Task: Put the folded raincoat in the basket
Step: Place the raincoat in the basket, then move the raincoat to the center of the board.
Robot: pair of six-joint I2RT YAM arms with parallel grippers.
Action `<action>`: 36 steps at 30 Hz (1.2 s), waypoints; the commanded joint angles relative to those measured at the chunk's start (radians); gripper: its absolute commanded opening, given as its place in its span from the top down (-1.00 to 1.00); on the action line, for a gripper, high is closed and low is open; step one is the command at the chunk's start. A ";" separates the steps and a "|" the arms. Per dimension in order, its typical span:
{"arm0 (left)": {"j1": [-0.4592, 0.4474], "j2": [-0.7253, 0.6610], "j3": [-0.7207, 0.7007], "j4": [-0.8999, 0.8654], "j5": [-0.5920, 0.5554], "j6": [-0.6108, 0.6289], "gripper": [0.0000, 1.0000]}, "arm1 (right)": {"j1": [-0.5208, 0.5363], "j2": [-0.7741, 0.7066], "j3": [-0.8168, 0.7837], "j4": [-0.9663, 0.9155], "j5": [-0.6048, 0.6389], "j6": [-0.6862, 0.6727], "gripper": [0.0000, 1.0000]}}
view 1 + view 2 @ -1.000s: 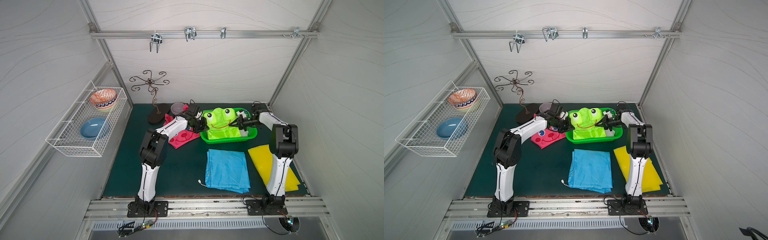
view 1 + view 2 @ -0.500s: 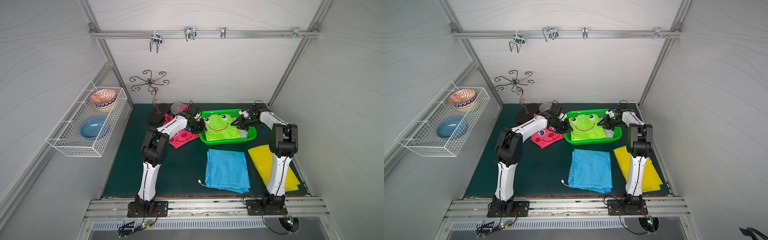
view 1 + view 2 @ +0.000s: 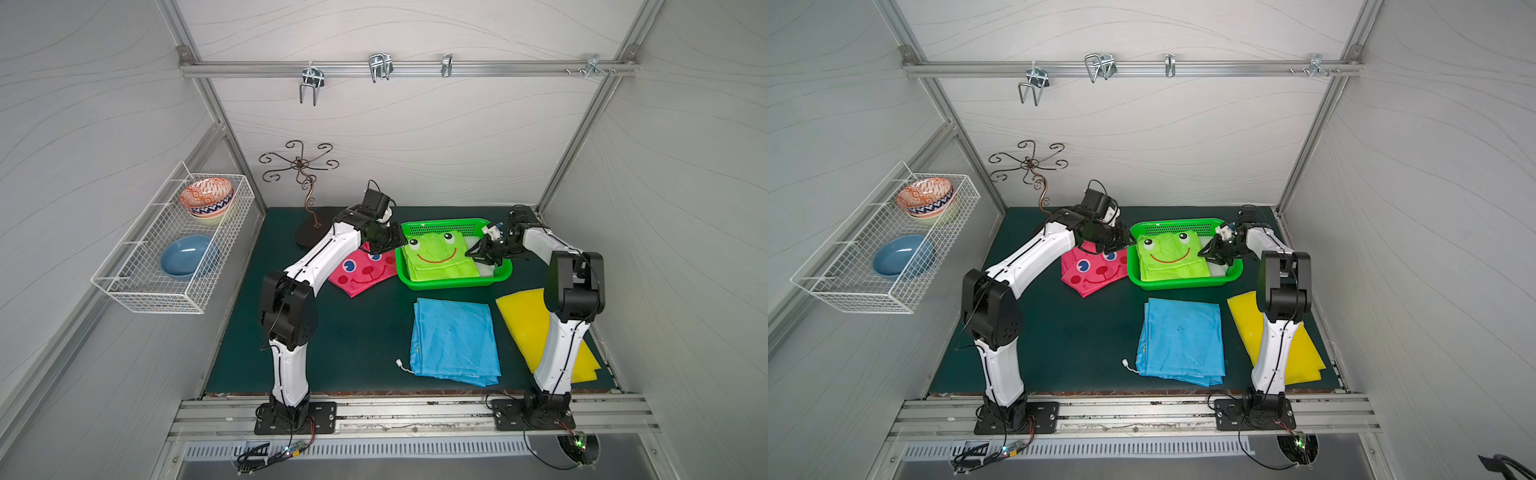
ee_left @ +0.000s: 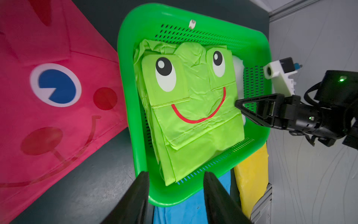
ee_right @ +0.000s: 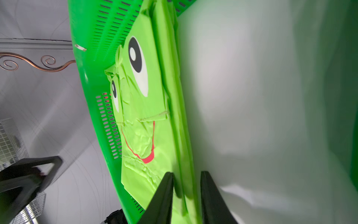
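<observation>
Inside basket (image 3: pixel 453 285), raincoat (image 3: pixel 436 259) half-hides white item (image 5: pixel 251 97); left end effector (image 4: pixel 176 173) wide; right end effector (image 5: pixel 186 173) narrow, astride edge.

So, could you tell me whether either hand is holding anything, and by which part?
Nothing appears held. Left hand is open by the basket; right hand stands parted around an edge of the raincoat, seemingly loose.
</observation>
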 commanded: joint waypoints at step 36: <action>0.226 -0.160 -0.749 0.440 -0.103 -0.271 -0.98 | 0.826 -0.796 -0.409 0.205 0.787 -0.102 0.07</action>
